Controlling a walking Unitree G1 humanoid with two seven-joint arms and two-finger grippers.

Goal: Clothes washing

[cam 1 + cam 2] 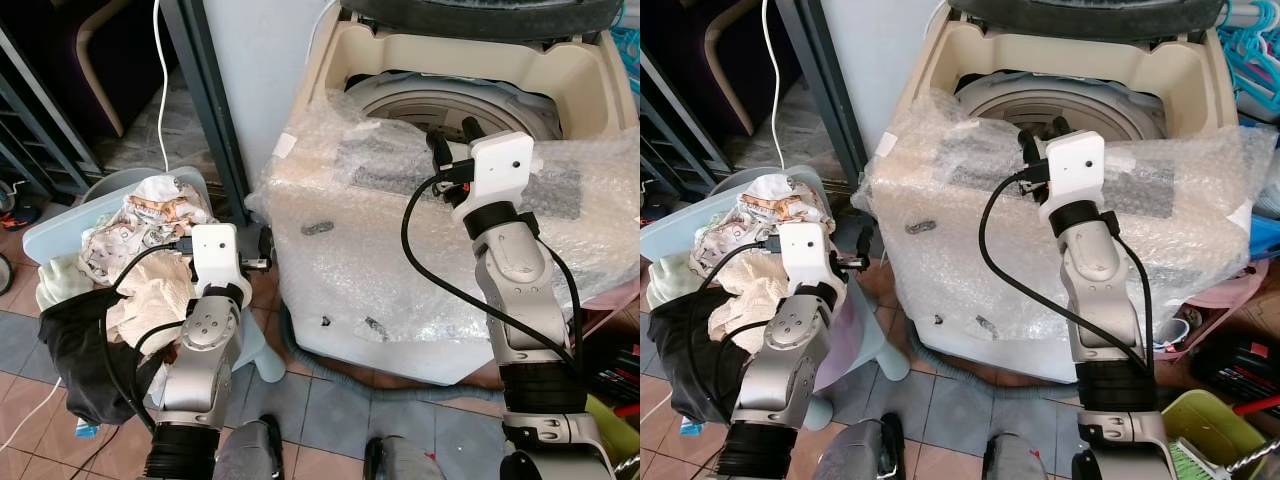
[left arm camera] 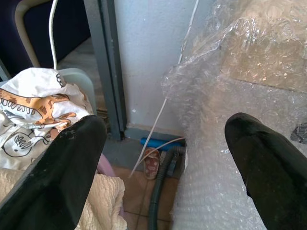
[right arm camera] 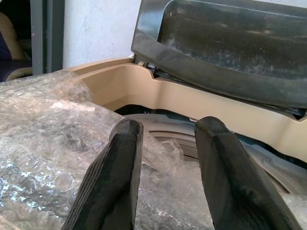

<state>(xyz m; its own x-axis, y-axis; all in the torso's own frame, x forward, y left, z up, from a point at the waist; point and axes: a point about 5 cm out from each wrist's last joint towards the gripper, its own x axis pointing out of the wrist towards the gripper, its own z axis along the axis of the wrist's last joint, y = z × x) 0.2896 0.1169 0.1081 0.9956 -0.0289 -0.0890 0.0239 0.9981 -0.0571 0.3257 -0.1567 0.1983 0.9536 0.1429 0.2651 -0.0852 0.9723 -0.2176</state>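
My open, empty right gripper [image 1: 452, 137] hovered over the washer [image 1: 400, 260] rim, left gripper [image 2: 163, 158] open beside the laundry [image 1: 140, 240].

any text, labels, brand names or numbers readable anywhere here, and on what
No readable text anywhere in these views.
Beige top-loading washing machine: its dark control panels lie under the clear bubble wrap; any markings there are hidden or too blurred to read.
White cloth with orange and black cartoon print on the pile of clothes: drawings only, no letters that can be made out.
White wrist housings of both arms: no marking visible.
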